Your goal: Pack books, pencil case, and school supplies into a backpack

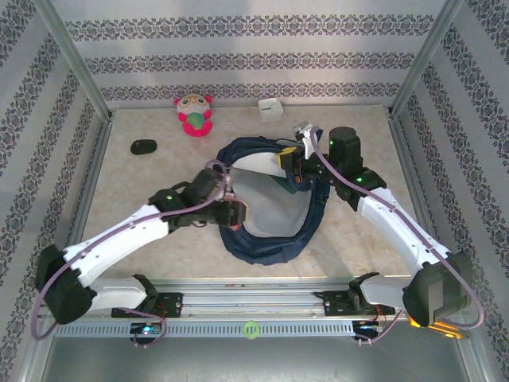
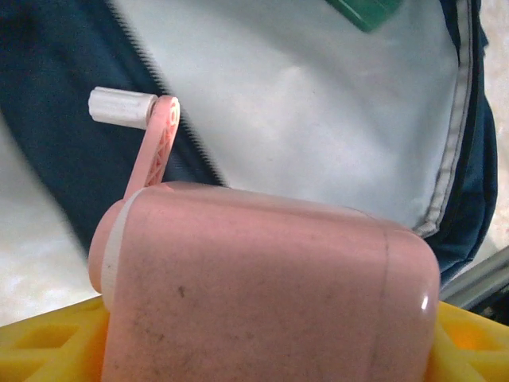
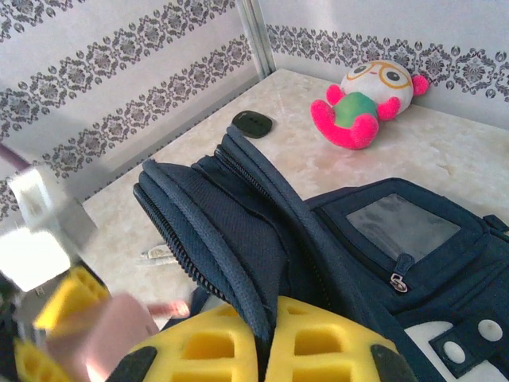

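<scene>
The navy backpack [image 1: 312, 219] lies open in the middle of the table, its pale lining facing up. My right gripper [image 1: 295, 165] is shut on the backpack's far-right rim; in the right wrist view the yellow pads [image 3: 208, 346] pinch the zipper edge of the backpack [image 3: 238, 231]. My left gripper [image 1: 236, 213] hovers over the opening's left side, shut on a pink blocky school supply [image 2: 262, 286] with a crank handle. Inside on the lining [image 2: 318, 119] lies a dark green flat piece [image 2: 366, 9]. The pink piece [image 3: 103, 334] shows blurred at lower left. Books and pencil case are out of view.
A pink-and-white plush toy [image 1: 193, 114] sits at the back, a small white box [image 1: 270, 108] to its right, and a black oval object [image 1: 144, 146] at the back left. Patterned walls and metal posts enclose the table.
</scene>
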